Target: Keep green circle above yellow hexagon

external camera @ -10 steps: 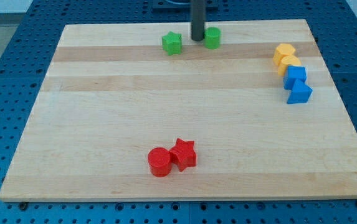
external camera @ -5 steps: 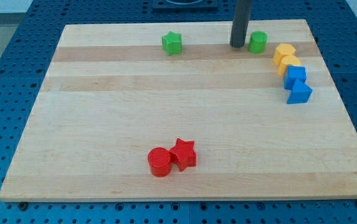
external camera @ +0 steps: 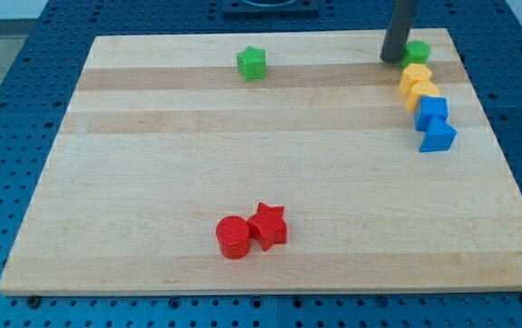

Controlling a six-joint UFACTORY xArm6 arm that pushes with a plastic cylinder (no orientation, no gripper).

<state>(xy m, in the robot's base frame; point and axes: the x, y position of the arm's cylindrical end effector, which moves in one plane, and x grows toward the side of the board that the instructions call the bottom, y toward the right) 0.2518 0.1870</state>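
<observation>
The green circle (external camera: 417, 51) sits near the board's top right edge, directly above the yellow hexagon (external camera: 415, 76) in the view and almost touching it. My tip (external camera: 393, 59) stands against the green circle's left side. The dark rod rises from there out of the view's top.
A second yellow block (external camera: 424, 92) lies just below the hexagon, then a blue cube (external camera: 432, 111) and a blue triangle-like block (external camera: 437, 135). A green star (external camera: 252, 63) sits at the top middle. A red circle (external camera: 233, 237) and a red star (external camera: 269, 225) sit near the bottom.
My tip has slid to the view's right along the top edge, pushing the green circle from beside the green star to a spot just above the yellow hexagon.
</observation>
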